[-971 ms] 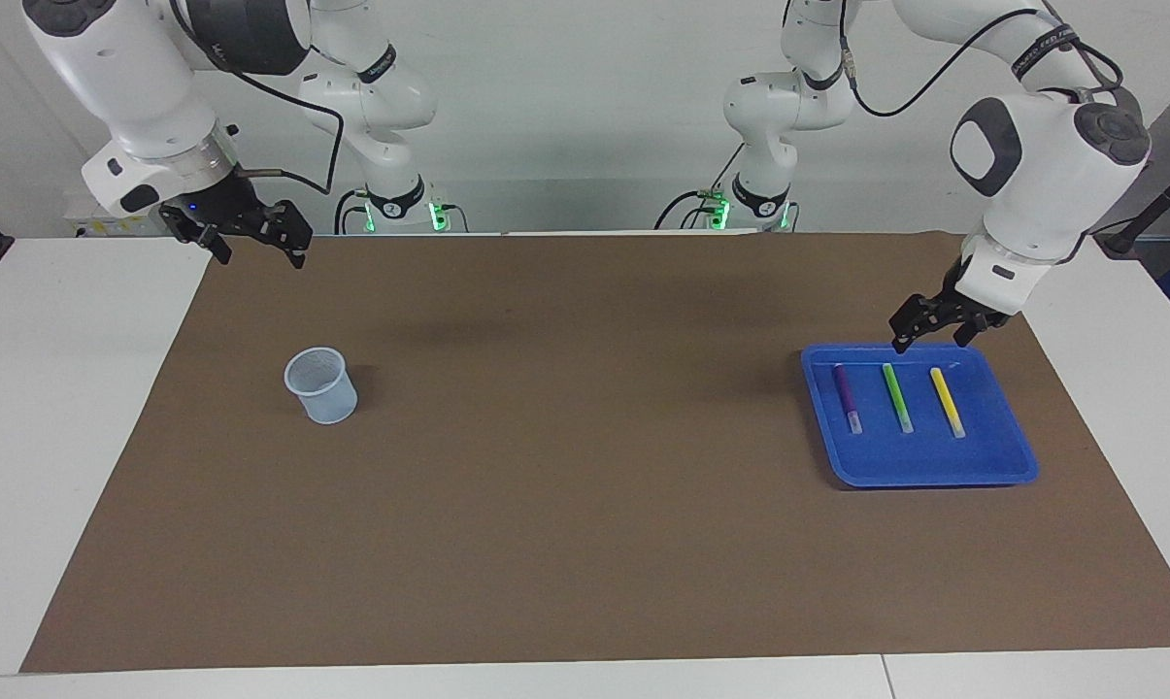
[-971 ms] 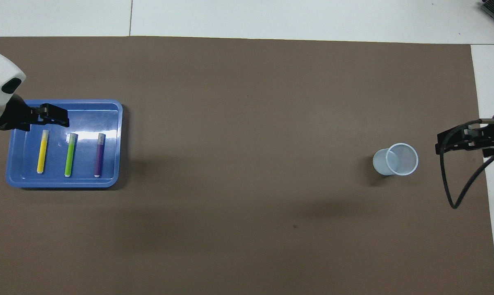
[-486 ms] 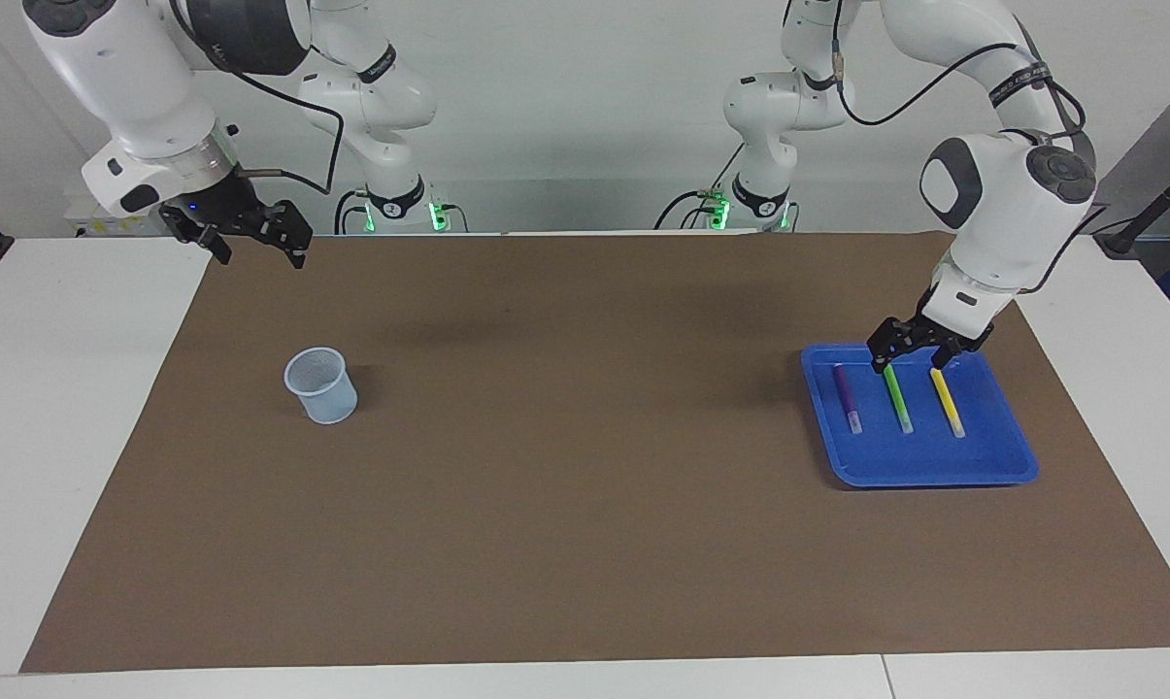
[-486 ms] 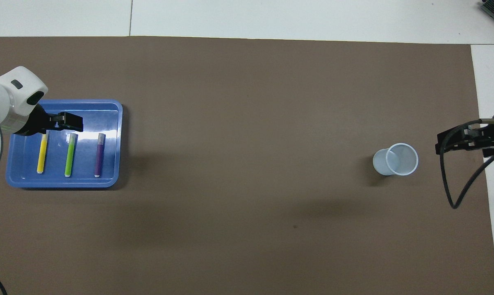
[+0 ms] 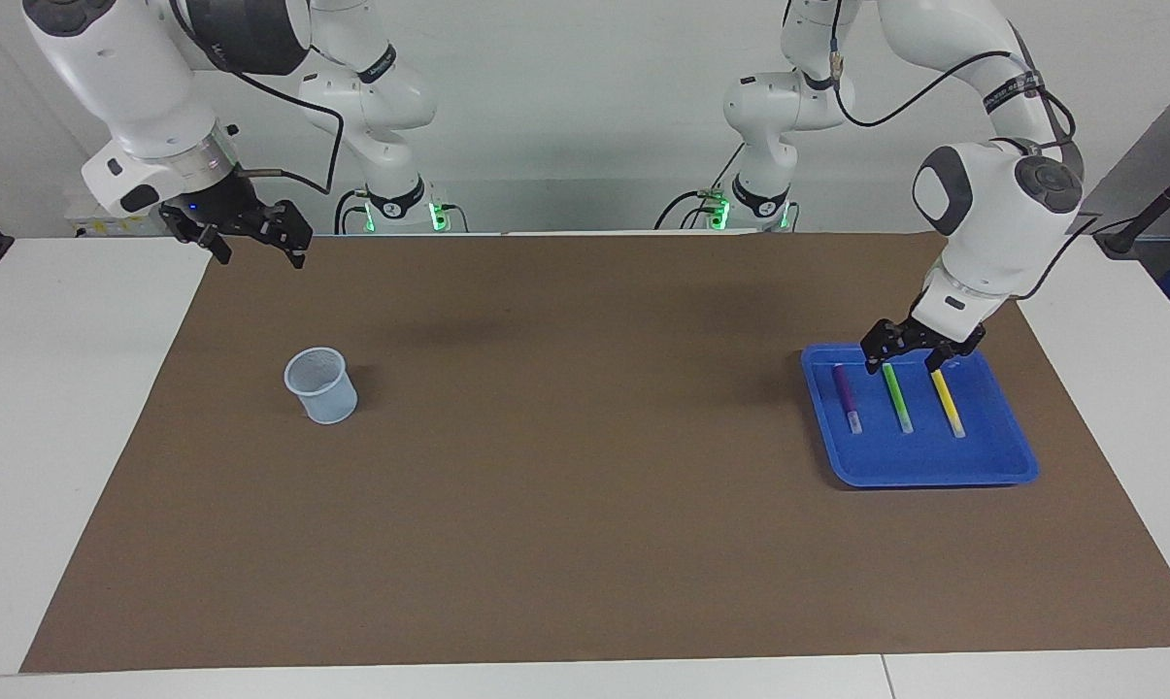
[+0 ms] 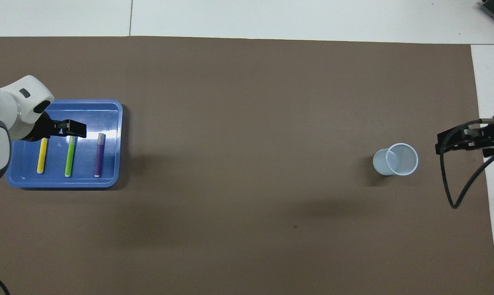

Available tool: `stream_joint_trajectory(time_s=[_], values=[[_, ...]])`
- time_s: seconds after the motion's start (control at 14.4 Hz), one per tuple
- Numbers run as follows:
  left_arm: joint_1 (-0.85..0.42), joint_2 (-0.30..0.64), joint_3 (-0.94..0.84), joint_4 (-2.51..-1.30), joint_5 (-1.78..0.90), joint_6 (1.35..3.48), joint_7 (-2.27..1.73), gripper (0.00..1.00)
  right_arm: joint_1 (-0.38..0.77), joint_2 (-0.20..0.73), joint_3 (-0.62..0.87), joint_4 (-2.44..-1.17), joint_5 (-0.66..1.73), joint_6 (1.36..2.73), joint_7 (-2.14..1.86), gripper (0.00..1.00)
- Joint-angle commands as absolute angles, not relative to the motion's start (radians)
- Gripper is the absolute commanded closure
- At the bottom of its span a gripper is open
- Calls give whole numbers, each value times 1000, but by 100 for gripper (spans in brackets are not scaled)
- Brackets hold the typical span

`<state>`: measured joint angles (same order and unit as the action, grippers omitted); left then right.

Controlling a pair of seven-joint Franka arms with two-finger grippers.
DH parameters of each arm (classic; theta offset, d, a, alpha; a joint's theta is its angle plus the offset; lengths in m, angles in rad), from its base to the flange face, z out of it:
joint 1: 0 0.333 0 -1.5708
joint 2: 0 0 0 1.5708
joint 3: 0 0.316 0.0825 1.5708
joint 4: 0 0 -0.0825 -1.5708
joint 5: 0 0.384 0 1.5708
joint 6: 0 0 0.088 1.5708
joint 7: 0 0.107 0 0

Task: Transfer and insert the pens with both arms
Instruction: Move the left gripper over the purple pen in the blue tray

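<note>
The left gripper [image 5: 905, 360] hangs over the middle of the blue tray [image 5: 992, 464], with its fingers spread wide and pointing down. Nothing is pinched; whether a tip touches a pen cannot be told. In the overhead view the same gripper [image 6: 68, 129] covers the pale ends of the green pen [image 6: 69, 157] and the yellow pen [image 6: 42, 157]. Above the gripper the left arm's white wrist slopes up toward the left arm's end of the table, then bends back to its base.

All three pens lie flat in the tray, side by side and apart from each other, running lengthwise away from the robots, pale ends farthest from the robots. The green pen is in the middle, the purple pen [image 6: 100, 155] on the side toward the right arm's end of the table, the yellow pen on the other side. The tray [image 6: 107, 182] rests on a brown mat [image 5: 585, 524], toward the left arm's end of the table.

The right gripper [image 5: 254, 238] waits in the air over the mat's edge at the right arm's end of the table, well apart from the tray, its fingers spread and empty. A pale cup [image 5: 322, 385] stands upright on the mat near that gripper, also well apart from the tray. The mat between the cup and the tray is bare.
</note>
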<state>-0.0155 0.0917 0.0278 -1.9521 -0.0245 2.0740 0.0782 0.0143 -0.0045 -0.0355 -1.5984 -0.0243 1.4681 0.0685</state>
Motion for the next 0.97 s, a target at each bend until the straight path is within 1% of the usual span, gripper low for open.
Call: stream_joint_trajectory(time_s=[0.0,0.28,0.49,0.76,0.9], values=[[-6,49,29,-2023,-37,2118,110,0,11,-2,-32,-1594,-18,1470,78,0],[2,38,28,-2085,-38,2181,107,0,11,-2,-32,-1594,-18,1470,78,0],[0,40,28,-2088,-38,2186,101,0,11,-2,-32,-1594,-18,1470,78,0],[-11,55,26,-2134,-40,2262,86,0,11,-2,-32,-1594,-18,1470,78,0],[-12,72,26,-2135,-70,2270,86,0,11,-2,-32,-1594,-18,1470,78,0]])
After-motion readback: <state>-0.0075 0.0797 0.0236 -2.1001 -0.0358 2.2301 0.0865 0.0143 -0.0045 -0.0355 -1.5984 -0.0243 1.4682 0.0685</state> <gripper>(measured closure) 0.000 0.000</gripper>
